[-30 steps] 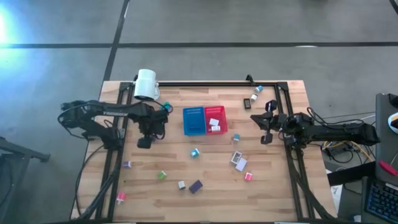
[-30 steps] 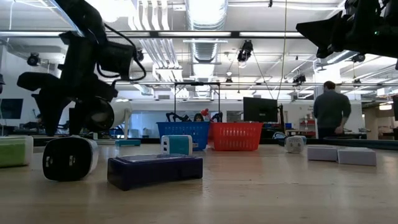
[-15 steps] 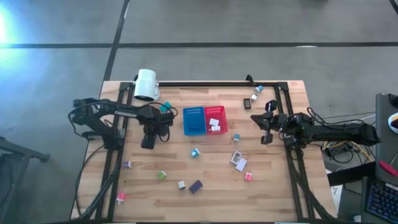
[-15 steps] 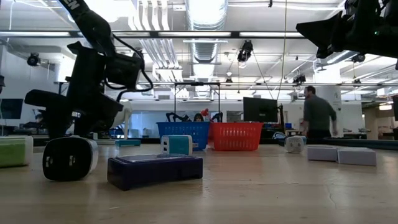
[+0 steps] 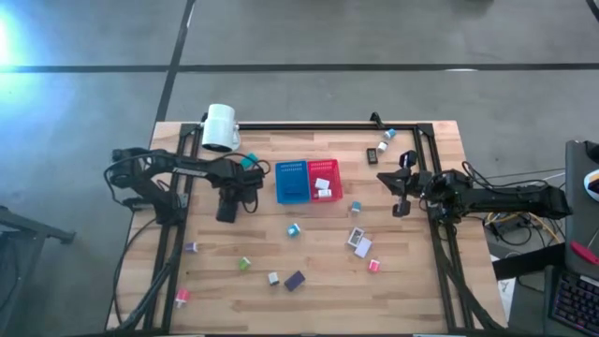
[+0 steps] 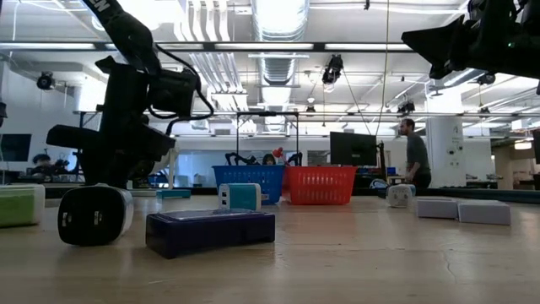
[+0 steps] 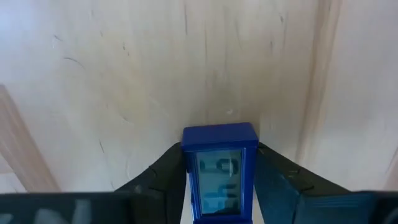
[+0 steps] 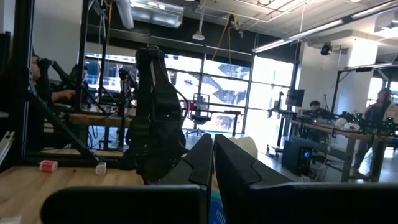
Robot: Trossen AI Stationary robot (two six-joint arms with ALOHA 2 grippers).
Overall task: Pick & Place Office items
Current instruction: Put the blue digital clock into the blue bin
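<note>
My left gripper [image 5: 226, 212] points down at the table left of the blue bin [image 5: 291, 182] and is shut on a small blue item with a display [image 7: 219, 177]. The arm also shows in the low view [image 6: 126, 127]. Other office items lie loose on the wood: a teal cube [image 5: 293, 230], white and grey blocks [image 5: 357, 240], a pink piece [image 5: 374, 266], a dark purple block [image 5: 295, 280] and a green piece [image 5: 244, 264]. My right gripper [image 5: 401, 204] waits shut above the table's right side, touching nothing. My left gripper pinches the blue item by its two long sides [image 7: 188, 174] between its two fingers [image 7: 163, 173]. The fingers come from above, pointing down. The item's display faces up toward the wrist. Whether it rests on the table or hangs just clear, I cannot tell.
A red bin [image 5: 323, 180] with white pieces stands against the blue bin. A white mug [image 5: 220, 126] is at the far left corner. More small pieces lie at the far right [image 5: 383, 146] and near left [image 5: 182, 296]. A black frame borders the table [image 5: 309, 124]. People move in the room behind.
My left gripper has gone a little toward the table's right edge and sunk toward the table, still pointing down. My right arm has kept still.
</note>
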